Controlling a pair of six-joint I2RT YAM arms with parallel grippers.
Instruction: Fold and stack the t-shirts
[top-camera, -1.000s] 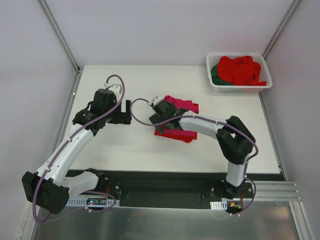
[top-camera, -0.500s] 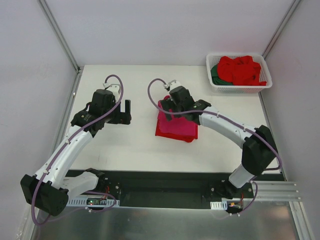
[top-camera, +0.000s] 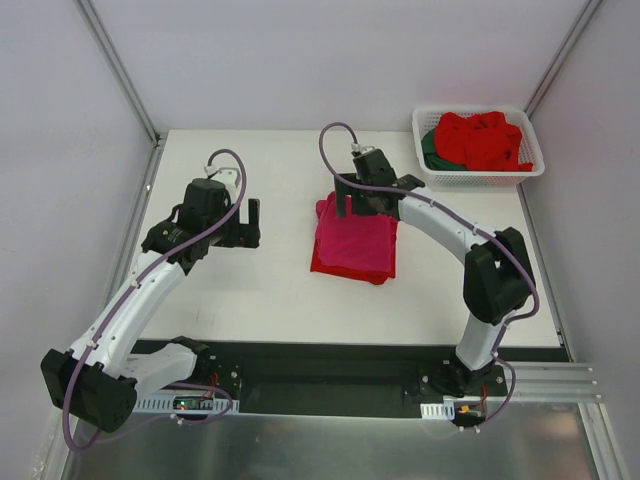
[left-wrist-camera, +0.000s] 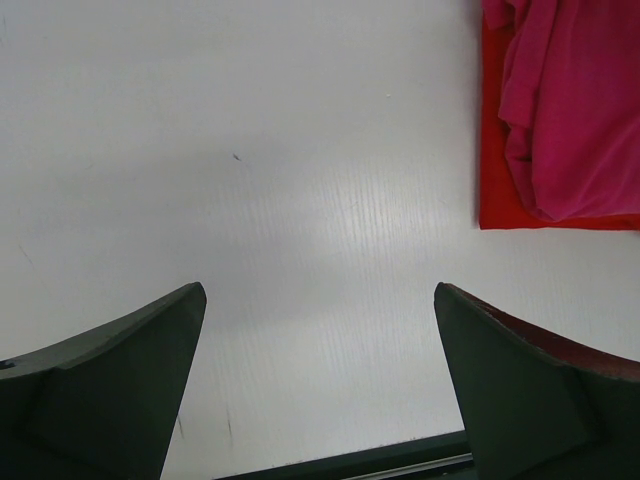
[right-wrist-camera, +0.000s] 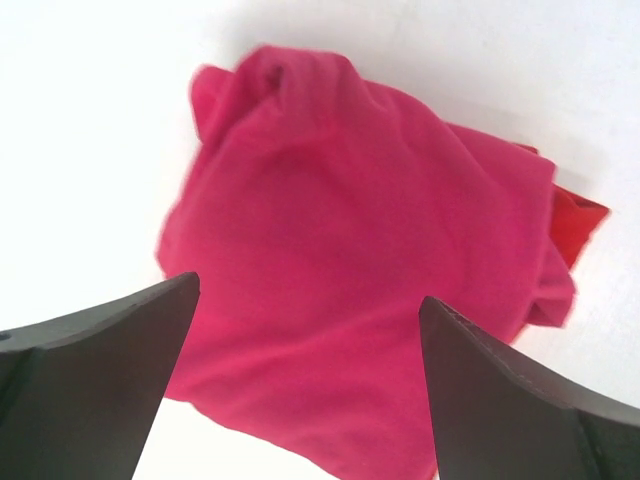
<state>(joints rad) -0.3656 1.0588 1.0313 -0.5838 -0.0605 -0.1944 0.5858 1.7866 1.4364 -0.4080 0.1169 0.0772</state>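
Near the middle of the white table (top-camera: 250, 290), a soft magenta-pink folded t-shirt (top-camera: 358, 238) lies on top of a bright red folded t-shirt (top-camera: 335, 268). The red one shows only as a strip along the lower and left edges. That layering reads as a stack under way, with the pink piece set down as its second layer.

The right claw (top-camera: 358, 200) hangs over the upper edge of the pink shirt with its jaws spread wide and nothing between them. In the right wrist view the pink cloth fills the gap between the two dark fingers (right-wrist-camera: 110, 340), and a red corner peeks out at the right of the frame. The claw looks lifted clear of the fabric, though the angle makes that hard to confirm. The shirt's upper-left corner is rumpled, so the fold may need tidying.

The left claw (top-camera: 254, 224) is also wide and empty. It sits over bare table to the left of the stack, and its wrist view shows the stack only in the upper right corner.

In the upper right of the overhead frame, a white slotted plastic basket (top-camera: 478, 178) holds crumpled bright red shirts (top-camera: 485, 140) and a dark green shirt (top-camera: 431, 148). These are not yet folded, so most of the task appears to remain.
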